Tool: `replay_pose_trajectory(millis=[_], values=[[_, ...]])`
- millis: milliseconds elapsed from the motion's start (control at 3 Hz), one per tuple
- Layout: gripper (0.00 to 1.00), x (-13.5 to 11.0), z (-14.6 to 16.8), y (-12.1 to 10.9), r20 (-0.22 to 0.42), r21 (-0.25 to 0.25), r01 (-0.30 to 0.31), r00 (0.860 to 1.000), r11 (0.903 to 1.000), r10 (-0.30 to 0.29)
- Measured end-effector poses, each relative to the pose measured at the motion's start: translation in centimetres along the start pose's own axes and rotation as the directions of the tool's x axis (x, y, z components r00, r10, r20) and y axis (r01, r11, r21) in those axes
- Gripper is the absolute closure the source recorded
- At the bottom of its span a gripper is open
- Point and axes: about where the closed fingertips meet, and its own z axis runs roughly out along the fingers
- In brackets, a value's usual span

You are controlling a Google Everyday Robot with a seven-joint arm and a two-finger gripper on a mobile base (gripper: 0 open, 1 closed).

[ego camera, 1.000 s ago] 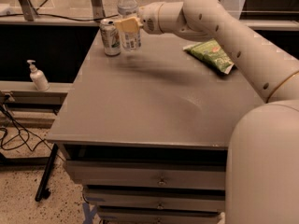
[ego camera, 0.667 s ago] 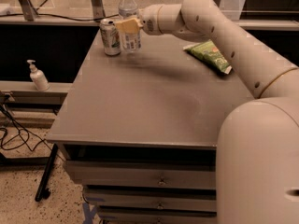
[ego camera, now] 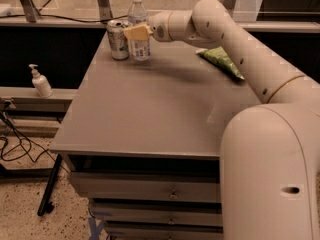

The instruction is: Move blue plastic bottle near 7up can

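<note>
**Q:** Where is your hand [ego camera: 140, 32]?

**A:** Just beside the 7up can [ego camera: 118, 40], to its right in the camera view, about level with the can's top. My arm [ego camera: 235, 39] comes in from farther right of the can, well above the counter [ego camera: 150, 109].

**Q:** What is the hand's state?

**A:** Clamped on the blue plastic bottle [ego camera: 140, 50]. One yellowish finger [ego camera: 136, 32] lies flat across the bottle's front. The other finger is hidden behind the bottle.

**Q:** Where is the bottle?

**A:** Upright, base on the counter, close against the can's right side. I cannot tell whether they touch. Its white cap is on, and its neck rises clear of the can's pull-tab top.

**Q:** And the can itself?

**A:** Upright at the counter's far left corner.

**Q:** Anything else nearby?

**A:** A green snack bag [ego camera: 221, 61] lies flat, well to the right of the can, partly behind my arm. A white pump dispenser [ego camera: 41, 82] stands on a lower ledge off the counter, left of the can and nearer the camera. Drawers [ego camera: 170, 191] sit under the counter's near edge, well in front of the can. Dark cables [ego camera: 15, 144] trail on the floor, far below the can and to its left.
</note>
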Motion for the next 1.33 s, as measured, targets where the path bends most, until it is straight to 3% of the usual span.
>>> replay_pose_trajectory(millis=[333,667,1333], values=[[1.0,1.03,0.73,0.28,0.002,-0.028,-0.011,1.0,0.9995,0.011],[0.84,1.53,1.07,0.67,0.015,-0.067,-0.003,1.0,0.9978,0.004],[0.38,1.16,0.99,0.67,0.015,-0.067,-0.003,1.0,0.9977,0.004]])
